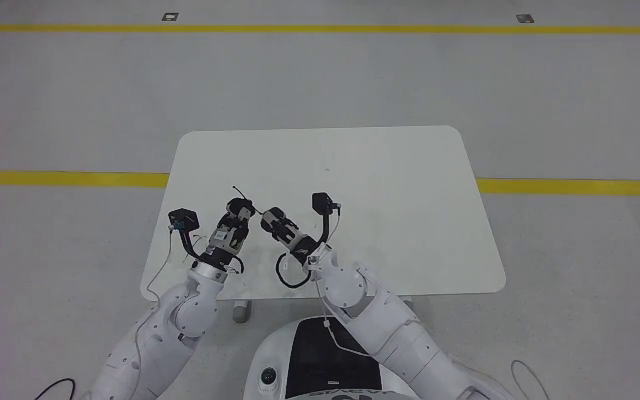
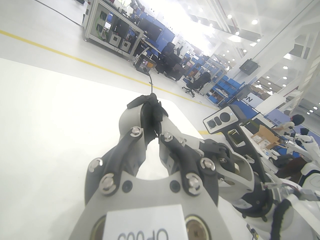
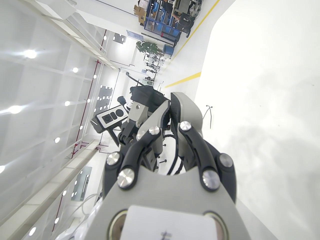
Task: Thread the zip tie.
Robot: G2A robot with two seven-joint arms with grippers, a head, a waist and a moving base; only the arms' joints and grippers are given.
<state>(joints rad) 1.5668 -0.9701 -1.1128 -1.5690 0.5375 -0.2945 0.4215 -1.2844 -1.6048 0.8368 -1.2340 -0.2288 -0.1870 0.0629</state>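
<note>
A thin black zip tie (image 2: 151,83) sticks out forward from my left gripper (image 2: 152,104), whose fingers are shut on it. In the top view, the left gripper (image 1: 243,208) hangs over the near left part of the white table (image 1: 400,200), and the zip tie (image 1: 238,191) pokes out beyond its tips. My right gripper (image 1: 266,215) is close beside it, tip to tip. In the right wrist view, the right gripper (image 3: 171,101) is shut, and I cannot make out anything between its pads. Just beyond it are the left gripper (image 3: 143,93) and the zip tie's end (image 3: 130,76).
A thin dark line (image 3: 209,116) shows on the tabletop near the right gripper; I cannot tell whether it is a strand or a shadow. The table's left edge (image 1: 165,215) is close to the left arm. Yellow floor lines run behind and beside the table.
</note>
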